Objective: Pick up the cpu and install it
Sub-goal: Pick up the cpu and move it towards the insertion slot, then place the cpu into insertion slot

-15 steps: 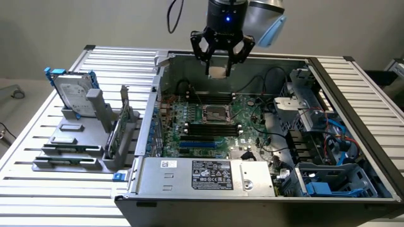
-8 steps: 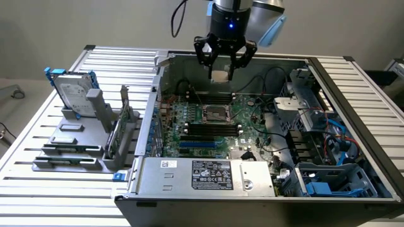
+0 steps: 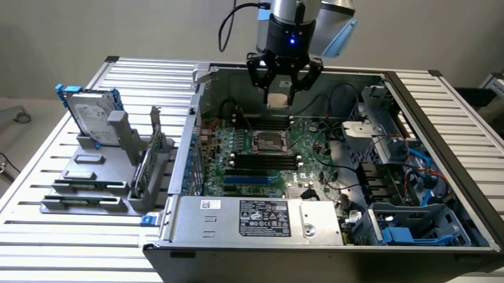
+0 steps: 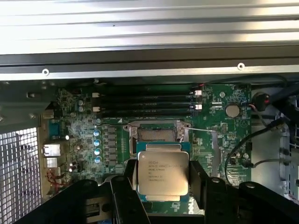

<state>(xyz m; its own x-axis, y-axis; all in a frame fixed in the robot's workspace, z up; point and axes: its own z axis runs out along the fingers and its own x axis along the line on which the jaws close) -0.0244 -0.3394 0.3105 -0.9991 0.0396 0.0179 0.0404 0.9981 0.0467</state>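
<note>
There are 1 cpu, 1 gripper, 1 hard drive, 1 computer case, 1 motherboard, 1 socket and 1 power supply.

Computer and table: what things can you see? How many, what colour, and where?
table: one, silver slats, under everything
computer case: one, grey, open, on the table
motherboard: one, green, inside the case
socket: one, dark metal-framed, mid-motherboard
memory slots: several, black, beside the socket
power supply: one, silver, black label, case's near edge in the exterior view
hard drive: one, silver with blue rails, upright in the holder
holder: one, grey, on the table, exterior view's left
cpu: one, silver, held over the motherboard
gripper: one, black, closed on the cpu
arm: one, silver, above the case
</note>
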